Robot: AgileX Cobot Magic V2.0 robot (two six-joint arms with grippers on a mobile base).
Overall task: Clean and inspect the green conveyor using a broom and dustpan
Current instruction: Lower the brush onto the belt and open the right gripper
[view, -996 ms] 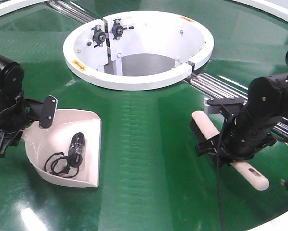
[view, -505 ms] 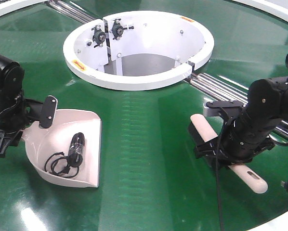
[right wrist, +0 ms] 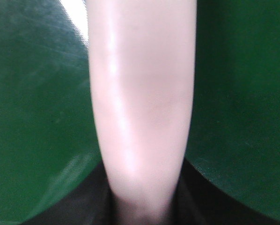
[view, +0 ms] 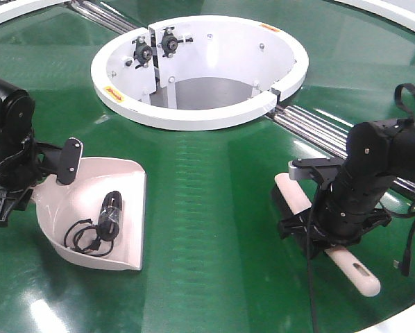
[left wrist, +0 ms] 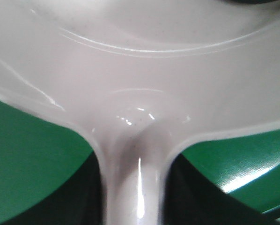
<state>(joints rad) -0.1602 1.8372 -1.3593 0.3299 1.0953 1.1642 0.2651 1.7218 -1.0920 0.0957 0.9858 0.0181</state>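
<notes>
Left hand (view: 55,170): closed on the handle of the dustpan (view: 89,186), a smooth pale plastic scoop at 8 o'clock on the glossy green desk (view: 207,208); coiled black cable (view: 100,225) inside. Right hand (view: 325,232): clamped around the broom (view: 354,269), narrow rounded plastic, 4 o'clock.

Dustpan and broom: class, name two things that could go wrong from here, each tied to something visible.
The black cable lies loose in the dustpan; tilting it could spill the cable onto the conveyor. The right gripper holds the broom low, close to the rollers; a wide sweep might snag them.
</notes>
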